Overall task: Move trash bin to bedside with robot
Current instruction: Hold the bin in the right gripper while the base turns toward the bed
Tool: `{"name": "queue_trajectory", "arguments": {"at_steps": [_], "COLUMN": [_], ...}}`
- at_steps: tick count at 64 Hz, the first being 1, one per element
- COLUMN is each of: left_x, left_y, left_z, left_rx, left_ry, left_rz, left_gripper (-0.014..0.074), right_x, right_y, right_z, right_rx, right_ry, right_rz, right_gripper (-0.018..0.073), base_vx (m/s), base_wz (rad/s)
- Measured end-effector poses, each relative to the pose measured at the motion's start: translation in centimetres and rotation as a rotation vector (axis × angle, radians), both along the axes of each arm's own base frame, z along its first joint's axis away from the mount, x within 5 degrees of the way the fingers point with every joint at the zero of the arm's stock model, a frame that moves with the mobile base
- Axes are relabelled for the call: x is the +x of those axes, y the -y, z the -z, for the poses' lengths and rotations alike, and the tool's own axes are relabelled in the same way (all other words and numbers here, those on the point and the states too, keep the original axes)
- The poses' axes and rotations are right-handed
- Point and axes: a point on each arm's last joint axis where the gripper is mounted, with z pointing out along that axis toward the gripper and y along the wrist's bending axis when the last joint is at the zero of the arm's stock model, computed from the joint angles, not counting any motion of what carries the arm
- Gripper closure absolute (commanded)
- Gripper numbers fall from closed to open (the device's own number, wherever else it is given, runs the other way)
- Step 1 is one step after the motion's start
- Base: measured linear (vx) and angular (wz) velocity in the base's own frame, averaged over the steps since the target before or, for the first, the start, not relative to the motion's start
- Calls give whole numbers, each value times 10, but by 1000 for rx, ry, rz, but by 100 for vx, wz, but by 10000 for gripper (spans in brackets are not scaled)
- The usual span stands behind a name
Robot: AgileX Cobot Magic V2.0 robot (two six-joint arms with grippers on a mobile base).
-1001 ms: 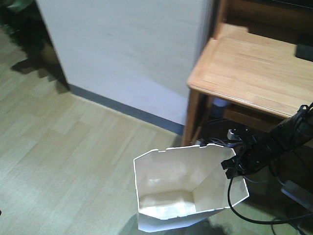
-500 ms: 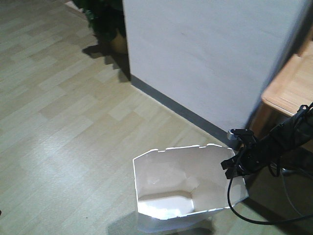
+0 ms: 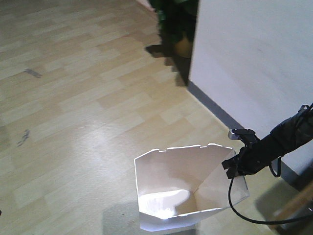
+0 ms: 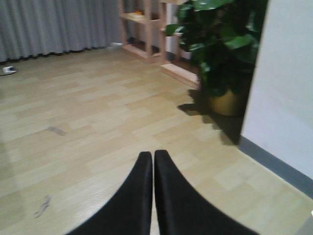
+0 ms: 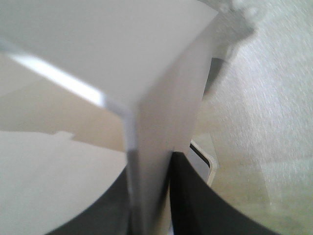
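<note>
Pale wood-plank laminate floor (image 3: 73, 98) fills most of the front view, bounded on the right by a plain white wall with a grey skirting strip (image 3: 254, 58). No bedside shows in any view, so the carry looks far from finished.

The white faceted thin-walled plastic trash bin (image 3: 166, 171) sits low in the front view, mouth open upward and empty, near the wall's corner. Whether its base rests on the floor or hangs just clear cannot be told from here. A dark-leaved potted plant in a brown pot (image 4: 220, 54) stands beyond the wall's end.

The slim black right gripper (image 3: 234, 166) is clamped on the bin's right rim; the right wrist view shows one dark finger on each side of the thin wall, pinching it near a fold. The black left gripper (image 4: 153, 159) has its fingers pressed together with nothing between them, pointing out over bare floor.

A single pinch on flexible plastic is a weak hold, so the base should turn and drive smoothly, without jerks that swing the bin. Hold the clamp at the stiffer folded edge, and pass wide of the wall corner and plant.
</note>
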Motion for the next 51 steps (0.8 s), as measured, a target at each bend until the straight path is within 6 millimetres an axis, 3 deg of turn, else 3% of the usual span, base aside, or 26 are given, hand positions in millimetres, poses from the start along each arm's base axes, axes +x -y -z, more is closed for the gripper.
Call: {"name": "queue_trajectory", "arguments": {"at_steps": [30, 51], "left_x": [0, 0], "left_y": [0, 0], "left_z": [0, 0], "left_rx": [0, 0], "left_ry": [0, 0], "left_rz": [0, 0], "left_gripper": [602, 602], "right_x": [-1, -1], "right_y": [-2, -3], "right_z": [-1, -1], "right_rx": [15, 20], "right_ry": [-9, -12], "right_rz": [-3, -4], "right_gripper": [565, 565], "base_vx": [18, 25], "base_wz": [64, 29]}}
